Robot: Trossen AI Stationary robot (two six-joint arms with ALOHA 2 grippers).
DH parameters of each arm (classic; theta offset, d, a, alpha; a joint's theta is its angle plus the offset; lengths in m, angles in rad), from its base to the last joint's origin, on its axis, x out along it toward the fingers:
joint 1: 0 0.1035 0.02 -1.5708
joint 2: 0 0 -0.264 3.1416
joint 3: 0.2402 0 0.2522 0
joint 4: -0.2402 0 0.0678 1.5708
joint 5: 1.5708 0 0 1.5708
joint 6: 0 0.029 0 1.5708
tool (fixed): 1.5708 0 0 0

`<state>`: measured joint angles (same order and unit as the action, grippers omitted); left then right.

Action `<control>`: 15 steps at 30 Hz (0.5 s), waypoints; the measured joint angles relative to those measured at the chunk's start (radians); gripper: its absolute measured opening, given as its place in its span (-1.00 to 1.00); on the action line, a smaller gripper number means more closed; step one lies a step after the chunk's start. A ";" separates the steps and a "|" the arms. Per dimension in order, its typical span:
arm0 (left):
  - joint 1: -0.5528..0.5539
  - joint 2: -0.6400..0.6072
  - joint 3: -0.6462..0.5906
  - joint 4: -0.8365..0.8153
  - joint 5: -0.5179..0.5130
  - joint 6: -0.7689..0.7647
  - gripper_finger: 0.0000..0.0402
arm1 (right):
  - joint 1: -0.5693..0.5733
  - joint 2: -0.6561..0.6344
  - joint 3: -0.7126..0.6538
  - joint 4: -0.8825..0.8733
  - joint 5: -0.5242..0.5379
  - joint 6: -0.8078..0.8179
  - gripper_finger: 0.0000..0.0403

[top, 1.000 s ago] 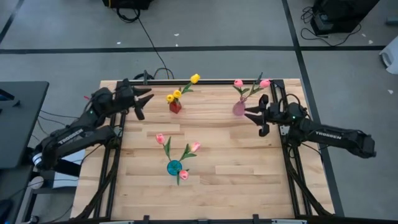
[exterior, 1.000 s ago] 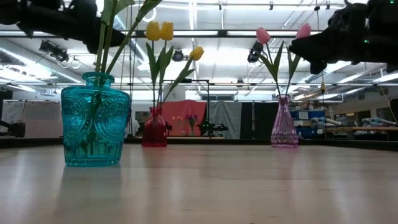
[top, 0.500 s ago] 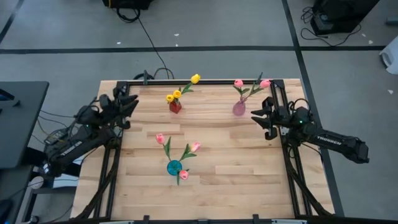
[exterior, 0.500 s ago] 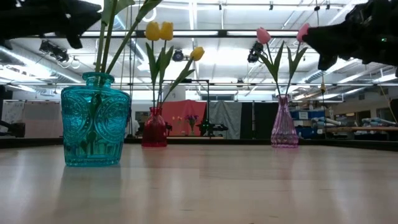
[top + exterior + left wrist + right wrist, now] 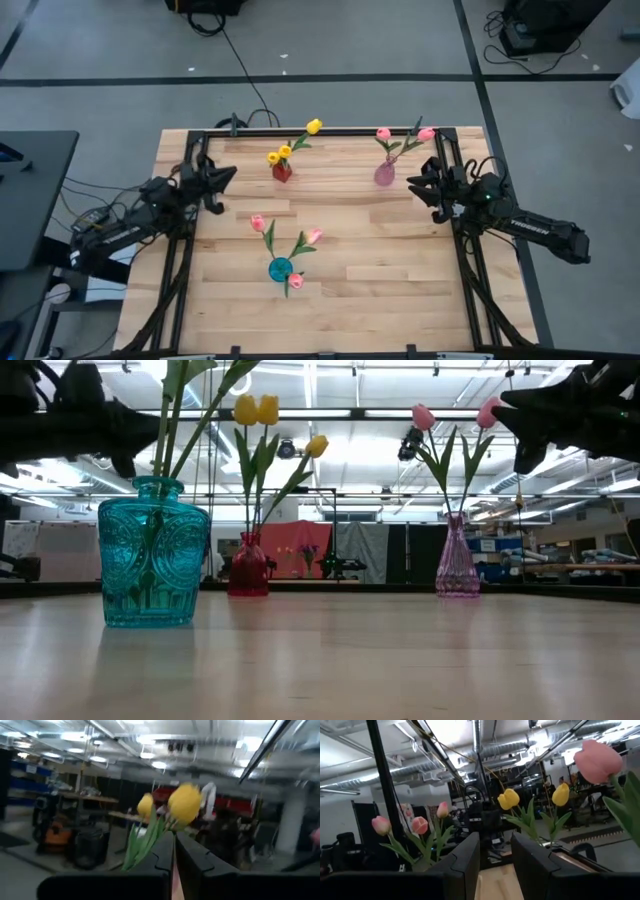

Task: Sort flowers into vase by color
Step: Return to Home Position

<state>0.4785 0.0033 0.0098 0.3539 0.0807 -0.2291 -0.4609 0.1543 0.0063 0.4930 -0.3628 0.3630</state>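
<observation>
**Sorted tulips on the counter (image 5: 390,290), near to far.** Nearest us, between the two claws and well apart from both, the blue vase (image 5: 280,268) holds three pink tulips (image 5: 314,236). Farther off, ahead of the left claw (image 5: 222,186), whose fingers almost touch and hold nothing, the red vase (image 5: 282,172) holds the yellow tulips (image 5: 284,151). Just beside the right claw (image 5: 425,192), empty and parted only narrowly, the pink vase (image 5: 384,175) holds two pink tulips (image 5: 383,133). Both claws hang at the side rails (image 5: 186,262), and bare wood lies between the vases. We can read the white lettering on the right arm (image 5: 545,232).
</observation>
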 joint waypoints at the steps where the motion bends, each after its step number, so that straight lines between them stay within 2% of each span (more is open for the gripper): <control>1: -0.008 0.001 -0.001 -0.019 -0.005 0.016 -0.89 | 0.000 0.000 0.000 0.000 0.001 0.001 -0.39; 5: -0.035 0.003 -0.001 -0.058 0.078 0.042 -0.90 | 0.000 0.000 0.000 0.001 0.002 0.001 -0.39; 15: -0.036 0.003 -0.002 -0.031 0.080 -0.099 -0.90 | 0.000 0.000 0.000 0.001 0.002 0.001 -0.39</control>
<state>0.4423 0.0063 0.0082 0.3232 0.1608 -0.3280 -0.4606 0.1547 0.0063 0.4938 -0.3607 0.3641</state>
